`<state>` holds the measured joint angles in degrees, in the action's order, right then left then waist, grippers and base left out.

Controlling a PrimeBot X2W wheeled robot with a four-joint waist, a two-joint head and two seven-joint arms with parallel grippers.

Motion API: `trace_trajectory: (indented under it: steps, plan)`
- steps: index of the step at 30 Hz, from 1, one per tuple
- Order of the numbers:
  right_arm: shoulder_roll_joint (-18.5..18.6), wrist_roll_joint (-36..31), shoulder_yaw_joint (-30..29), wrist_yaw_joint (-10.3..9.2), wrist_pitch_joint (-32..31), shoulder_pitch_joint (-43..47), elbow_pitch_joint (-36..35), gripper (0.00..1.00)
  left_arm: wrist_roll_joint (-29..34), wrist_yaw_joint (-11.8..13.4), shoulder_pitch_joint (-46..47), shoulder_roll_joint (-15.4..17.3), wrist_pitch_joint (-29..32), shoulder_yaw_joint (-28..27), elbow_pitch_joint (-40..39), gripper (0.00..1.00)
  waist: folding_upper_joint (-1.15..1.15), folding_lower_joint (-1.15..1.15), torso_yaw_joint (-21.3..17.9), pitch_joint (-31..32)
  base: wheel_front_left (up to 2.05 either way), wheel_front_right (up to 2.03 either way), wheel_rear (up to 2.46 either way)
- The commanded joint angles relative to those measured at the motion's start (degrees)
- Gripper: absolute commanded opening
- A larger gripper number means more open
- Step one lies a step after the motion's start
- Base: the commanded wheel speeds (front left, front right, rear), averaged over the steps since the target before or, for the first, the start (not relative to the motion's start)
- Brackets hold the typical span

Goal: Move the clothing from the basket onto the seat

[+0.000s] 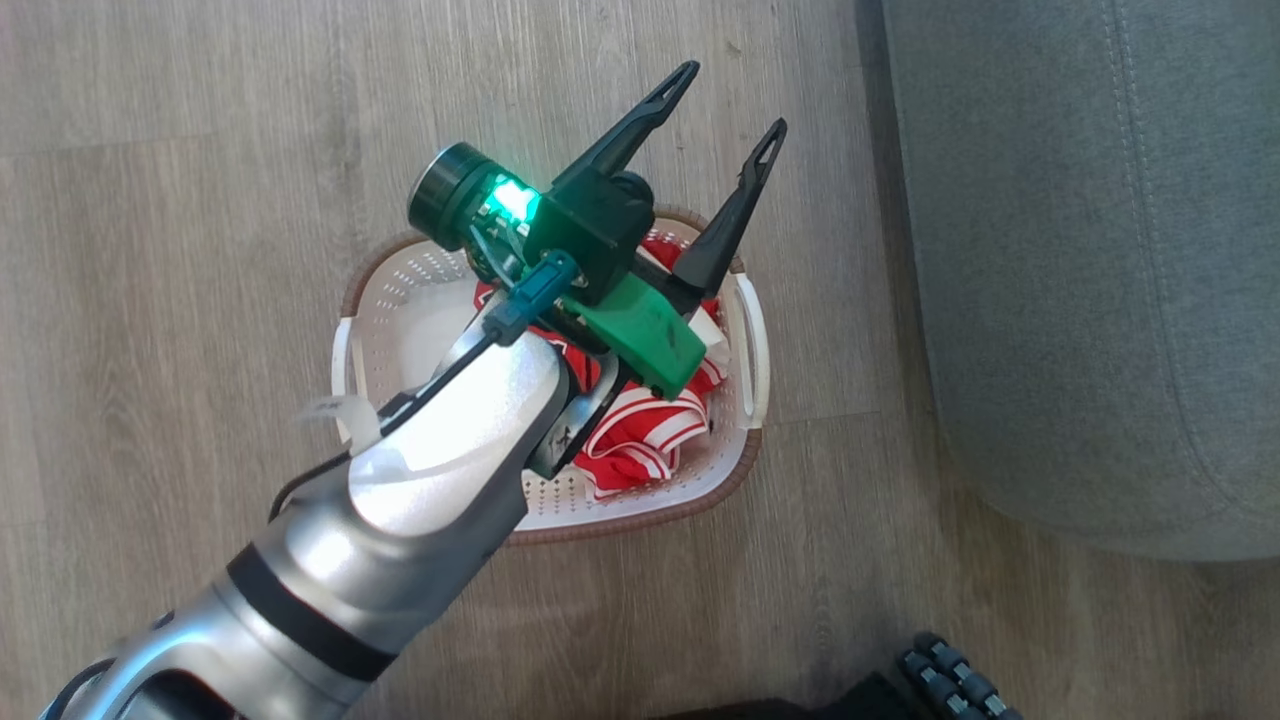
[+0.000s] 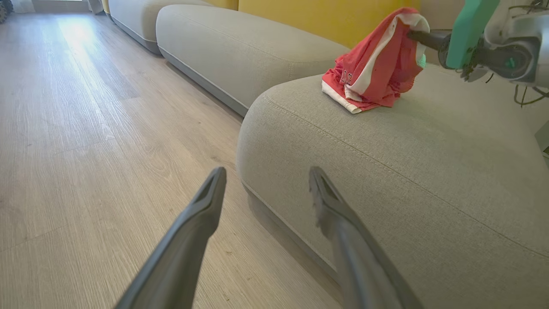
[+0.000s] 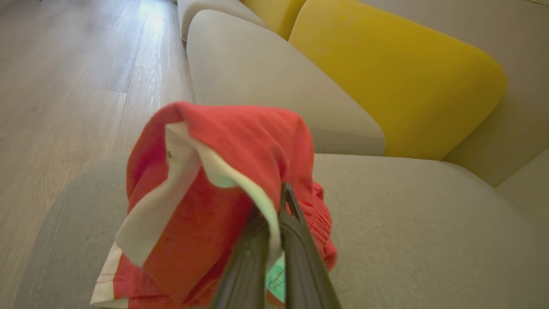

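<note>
over the basket [image 1: 400,300] left tool [image 1: 734,98] gapes; right tool [image 3: 281,201] pinches clothing [image 3: 223,146] on seat [image 3: 407,214].

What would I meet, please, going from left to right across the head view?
Wooden floor → basket holding the clothing → seat.
</note>
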<state>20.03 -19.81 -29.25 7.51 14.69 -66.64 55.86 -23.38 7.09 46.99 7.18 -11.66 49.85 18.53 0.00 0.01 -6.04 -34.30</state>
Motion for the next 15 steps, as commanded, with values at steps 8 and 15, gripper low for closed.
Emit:
trace_trajectory:
  steps: [8,15]
  plan:
    - [-3.1,-3.4,-1.7,-0.02,0.3,2.3,-2.1,1.0,0.3,0.8,1.4,1.7,0.8,-0.7,-2.7,1.0,0.0,-0.01,-0.6,-0.4,0.0,0.0,0.0]
    - [-5.2,-2.0,2.7,-0.02,0.3,3.9,-2.7,1.0,-0.1,1.3,1.1,2.4,0.9,-1.1,-2.6,1.0,0.0,-0.01,-1.8,0.4,0.0,0.0,0.0]
